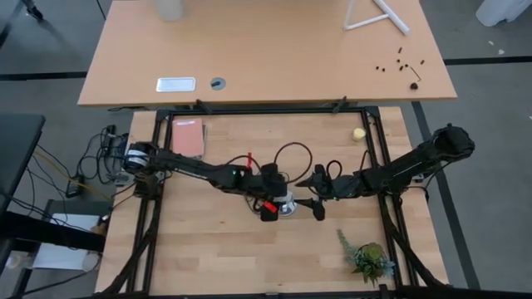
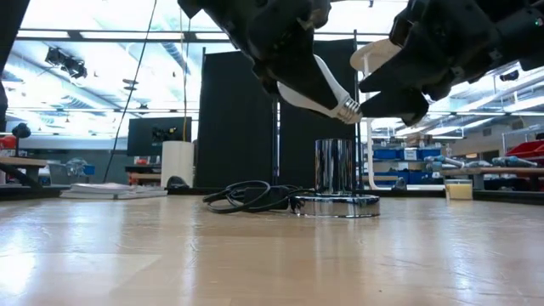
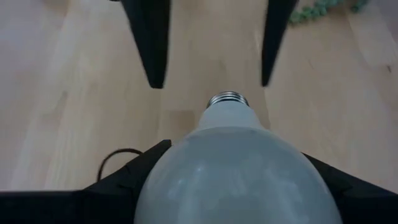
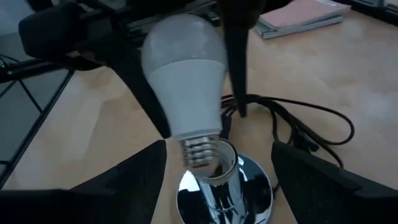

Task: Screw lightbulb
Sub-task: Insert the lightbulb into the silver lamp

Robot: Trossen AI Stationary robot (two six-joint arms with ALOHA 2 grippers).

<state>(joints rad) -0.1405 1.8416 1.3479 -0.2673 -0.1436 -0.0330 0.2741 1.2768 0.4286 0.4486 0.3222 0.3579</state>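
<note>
The left gripper [image 1: 268, 197] is clamped on the glass end of the lightbulb [image 2: 316, 92], holding it in the air above the middle of the tabletop [image 1: 208, 249], tilted so that its grey screw end points down and toward the right arm. In the low view that threaded end hangs just above the open top of the socket [image 2: 335, 180], a shiny chrome cylinder on a round mirrored base, and is not touching it; the right wrist view shows the same thing from the other side, the threads of the lightbulb [image 4: 185, 84] sitting just over the socket's [image 4: 217, 183] rim and a little off its centre. The right gripper [image 1: 317, 199] is just beside the socket on the side toward the tabletop's right edge, its two fingers standing apart with nothing between them; from the left wrist view they appear as two dark prongs beyond the lightbulb [image 3: 231, 171], one finger [image 3: 151, 43] to each side of the screw end. A black cord [image 2: 251, 196] runs from the socket base and lies in loops on the wood to the left of it. Toward the tabletop's far left corner lies a pink notebook [image 1: 189, 138], near the far right corner a small yellow cylinder [image 1: 358, 134], and near the near right corner a little green plant [image 1: 366, 257]. No brand, label or writing can be read on the bulb, the socket or the notebook.
</note>
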